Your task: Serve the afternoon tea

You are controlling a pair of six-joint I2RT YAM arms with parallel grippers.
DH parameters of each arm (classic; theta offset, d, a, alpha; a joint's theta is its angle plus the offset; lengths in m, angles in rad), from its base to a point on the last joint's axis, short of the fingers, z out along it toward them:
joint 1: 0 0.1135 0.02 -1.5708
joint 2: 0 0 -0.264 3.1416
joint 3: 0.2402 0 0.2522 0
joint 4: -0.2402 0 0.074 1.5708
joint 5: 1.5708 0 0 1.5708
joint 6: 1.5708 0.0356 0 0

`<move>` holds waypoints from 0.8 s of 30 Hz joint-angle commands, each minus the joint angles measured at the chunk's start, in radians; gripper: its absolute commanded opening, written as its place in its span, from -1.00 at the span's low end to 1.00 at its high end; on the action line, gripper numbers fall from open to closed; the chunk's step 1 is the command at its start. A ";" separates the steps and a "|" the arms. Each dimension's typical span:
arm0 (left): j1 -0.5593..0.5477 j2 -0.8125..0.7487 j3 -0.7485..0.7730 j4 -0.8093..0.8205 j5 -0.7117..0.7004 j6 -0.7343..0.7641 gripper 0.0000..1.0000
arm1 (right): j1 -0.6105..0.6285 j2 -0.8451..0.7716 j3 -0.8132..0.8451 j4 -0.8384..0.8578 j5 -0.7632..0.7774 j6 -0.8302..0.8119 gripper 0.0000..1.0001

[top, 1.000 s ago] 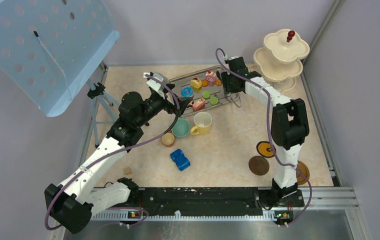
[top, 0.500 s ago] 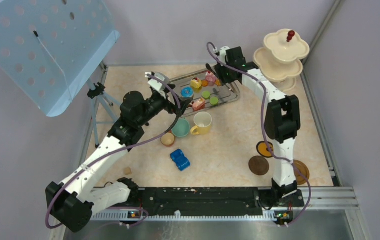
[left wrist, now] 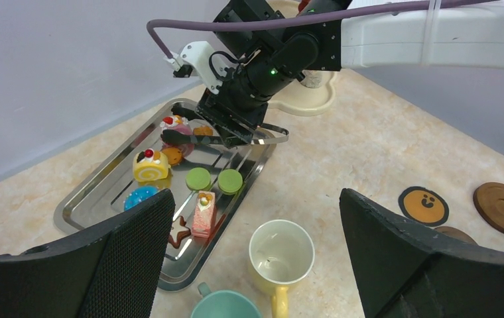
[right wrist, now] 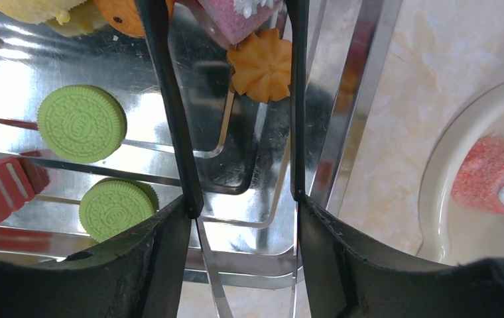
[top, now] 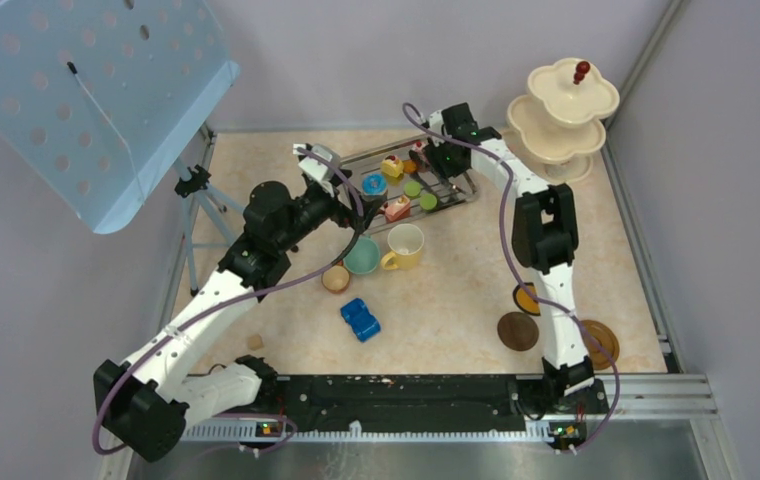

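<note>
- Top external view, nearest strip: two brown coasters (top: 517,331) and an orange-faced coaster (left wrist: 422,205) lie on the bench (top: 436,300) beside the right arm's lower link.
- Blue toy car (top: 360,320) sits mid-bench, apart from the cups.
- Small brown cup (top: 335,278), teal cup (top: 362,256) and yellow mug (top: 404,245) stand upright in a close row, just short of the metal tray (left wrist: 93,189).
- Left gripper (left wrist: 256,202) hovers above the mug and the tray's near edge; fingers wide apart, nothing between them.
- Tray carries the toy cakes: two green macarons (left wrist: 198,179) side by side, pink slice (left wrist: 204,211), yellow roll (left wrist: 150,165), blue piece (left wrist: 140,197).
- Right gripper (right wrist: 244,202) is over the tray's far end, fingers clamped on black tongs (right wrist: 170,99). Tong arms straddle an orange flower biscuit (right wrist: 261,64), tips toward a pink cake (left wrist: 176,126); contact with it cannot be told.
- Three-tier stand (top: 556,95) is in the far right corner, with one coral-pink cake (right wrist: 491,175) on its lowest tier.
</note>
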 commanded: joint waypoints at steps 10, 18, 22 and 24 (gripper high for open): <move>-0.001 0.002 -0.001 0.032 -0.005 0.001 0.97 | 0.001 -0.031 0.026 0.012 -0.012 0.036 -0.43; -0.001 0.001 -0.002 0.035 0.002 -0.006 0.98 | 0.009 -0.221 -0.165 0.060 0.023 0.161 -0.61; -0.001 -0.001 -0.003 0.038 0.011 -0.012 0.98 | 0.008 -0.391 -0.374 0.136 0.074 0.234 -0.60; -0.001 -0.005 -0.003 0.038 0.014 -0.015 0.98 | 0.007 -0.471 -0.478 0.158 0.116 0.247 -0.60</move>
